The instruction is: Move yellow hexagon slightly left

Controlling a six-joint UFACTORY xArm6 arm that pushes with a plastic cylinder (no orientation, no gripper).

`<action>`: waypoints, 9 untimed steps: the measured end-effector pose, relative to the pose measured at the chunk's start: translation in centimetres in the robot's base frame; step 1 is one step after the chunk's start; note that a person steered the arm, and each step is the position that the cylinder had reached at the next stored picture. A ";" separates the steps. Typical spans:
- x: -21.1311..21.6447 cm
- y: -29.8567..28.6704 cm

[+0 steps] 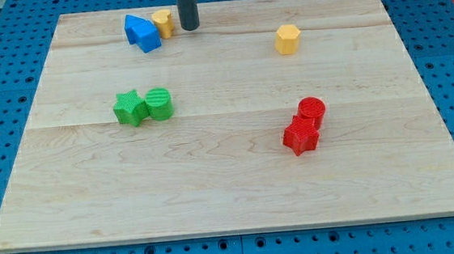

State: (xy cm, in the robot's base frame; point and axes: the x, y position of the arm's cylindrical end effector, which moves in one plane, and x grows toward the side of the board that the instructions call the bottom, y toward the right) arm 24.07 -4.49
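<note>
The yellow hexagon point(287, 39) stands alone on the wooden board point(231, 183), toward the view's upper right. My tip point(190, 28) touches down near the board's top edge, well to the left of the hexagon and just right of a second yellow block point(163, 22). That yellow block leans against a blue block point(142, 32) of irregular shape. My tip touches no block that I can see.
A green star point(130, 108) and a green cylinder point(159, 103) sit side by side at the left middle. A red cylinder point(312, 109) and a red star point(301, 135) touch at the right middle. Blue pegboard surrounds the board.
</note>
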 end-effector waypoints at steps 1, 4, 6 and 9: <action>0.2 6.1; 6.8 21.4; 7.2 16.8; 4.2 17.8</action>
State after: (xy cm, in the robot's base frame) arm 28.24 13.31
